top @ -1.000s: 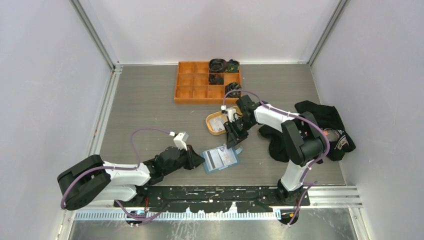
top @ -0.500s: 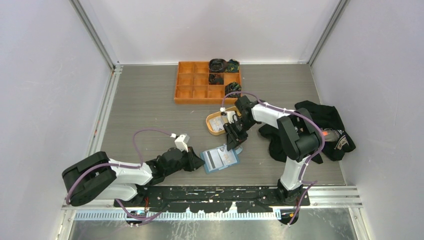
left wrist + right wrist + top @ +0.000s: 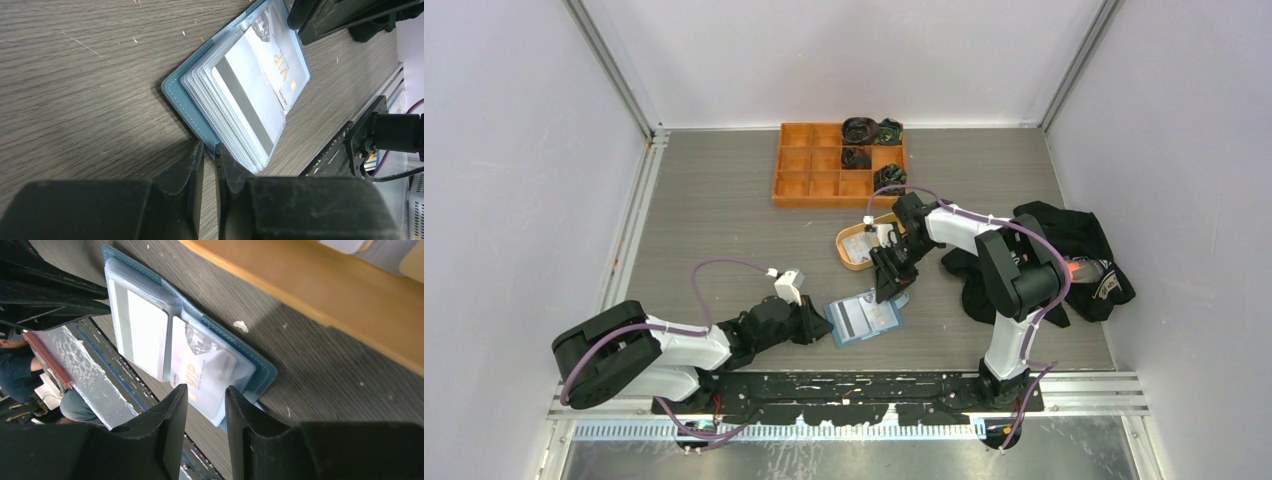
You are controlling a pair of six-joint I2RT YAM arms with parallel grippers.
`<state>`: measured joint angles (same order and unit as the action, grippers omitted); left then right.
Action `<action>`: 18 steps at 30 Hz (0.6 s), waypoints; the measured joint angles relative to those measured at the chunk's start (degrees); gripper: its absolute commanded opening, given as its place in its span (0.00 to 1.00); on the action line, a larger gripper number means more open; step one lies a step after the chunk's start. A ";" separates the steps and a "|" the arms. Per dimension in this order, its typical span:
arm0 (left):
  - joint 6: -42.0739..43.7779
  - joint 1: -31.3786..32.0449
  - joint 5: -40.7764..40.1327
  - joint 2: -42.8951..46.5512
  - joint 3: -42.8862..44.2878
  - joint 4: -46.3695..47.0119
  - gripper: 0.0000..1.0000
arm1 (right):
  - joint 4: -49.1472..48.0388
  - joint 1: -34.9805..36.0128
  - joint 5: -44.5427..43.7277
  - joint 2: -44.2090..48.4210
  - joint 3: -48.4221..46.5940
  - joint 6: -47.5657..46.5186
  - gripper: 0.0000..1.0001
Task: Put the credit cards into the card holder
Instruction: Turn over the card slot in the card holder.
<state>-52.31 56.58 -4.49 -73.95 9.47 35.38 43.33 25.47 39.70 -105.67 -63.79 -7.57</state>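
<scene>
The blue card holder [image 3: 865, 318] lies open on the table near the front edge. Its clear slots hold a white card with a dark stripe [image 3: 246, 104] and a white VIP card [image 3: 280, 65]. My left gripper [image 3: 822, 325] is slightly open at the holder's left blue edge [image 3: 176, 95], low to the table. My right gripper [image 3: 891, 288] hovers open and empty over the holder's right end, above the VIP card [image 3: 205, 370]. More cards [image 3: 860, 243] lie in the tan oval dish [image 3: 843, 247] behind it.
An orange compartment tray [image 3: 809, 165] with dark rolled items stands at the back. A black cloth pile [image 3: 1069, 250] lies to the right. The black mounting rail [image 3: 854, 385] runs along the near edge, close to the holder.
The right gripper has barely moved over the holder's right end. The left arm has crept a little to the right, still on the holder's edge.
</scene>
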 measured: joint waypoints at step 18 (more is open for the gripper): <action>-0.66 0.00 -0.31 8.90 -0.59 0.02 0.41 | -1.01 -0.22 -3.23 0.00 0.00 1.27 0.40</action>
<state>-52.97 56.58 -4.80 -65.06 8.88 35.40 42.33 25.26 36.47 -105.67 -63.79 -6.31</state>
